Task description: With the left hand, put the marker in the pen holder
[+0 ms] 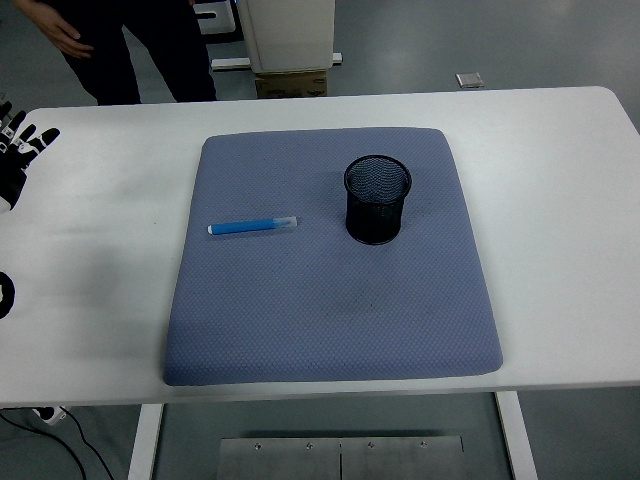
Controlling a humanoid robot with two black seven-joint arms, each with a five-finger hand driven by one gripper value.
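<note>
Table (pixel 560 330): white, near edge along the bottom, bare at both sides of the mat.
Mat (pixel 330 330): blue-grey, padded, lying flat on the table's middle, rounded corners.
Marker (pixel 252 226): blue, pale cap at its right end, lying flat on the mat's left half, nearly level, right end a touch higher; untouched, left of the pen holder and apart from it.
Pen holder (pixel 378 199): black mesh cup, upright on the mat's right-of-centre, mouth open upward; nothing visible inside.
Left hand (pixel 18 150): at the left edge above the table's far left, well apart from mat and marker; fingers (pixel 44 135) spread, black with pale segments, grasping nothing.
Person (pixel 150 45): standing beyond the far edge at top left, dark clothing, one hand (pixel 62 38) hanging open.
Floor beyond: grey, a pale cabinet (pixel 290 30) behind the table.
</note>
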